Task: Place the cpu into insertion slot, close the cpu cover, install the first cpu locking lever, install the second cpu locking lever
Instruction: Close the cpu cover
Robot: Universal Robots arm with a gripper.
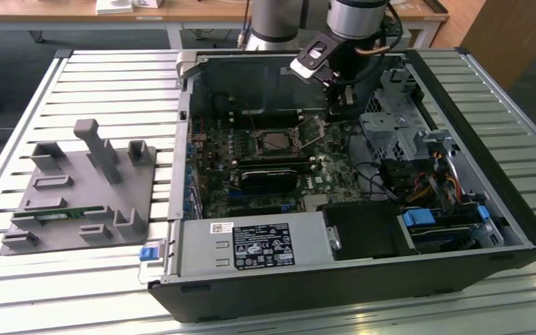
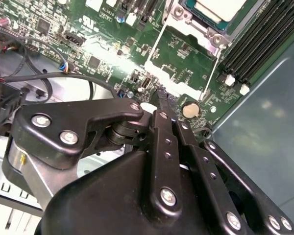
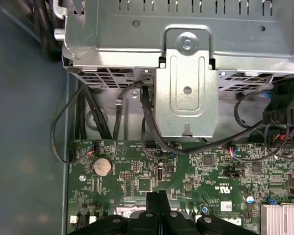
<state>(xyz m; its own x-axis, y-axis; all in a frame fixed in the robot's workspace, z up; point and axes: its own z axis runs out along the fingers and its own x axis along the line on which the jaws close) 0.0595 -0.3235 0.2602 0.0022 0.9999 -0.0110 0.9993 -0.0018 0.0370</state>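
1. An open computer case lies on a slatted table.
2. Inside, 1 cpu sits in the insertion slot, with the silvery cpu cover open beside it.
3. The gripper hangs just beside that socket, low over the motherboard, its 2 fingers pressed together.

tool | low inside computer case | just beside cpu, on exterior view's right
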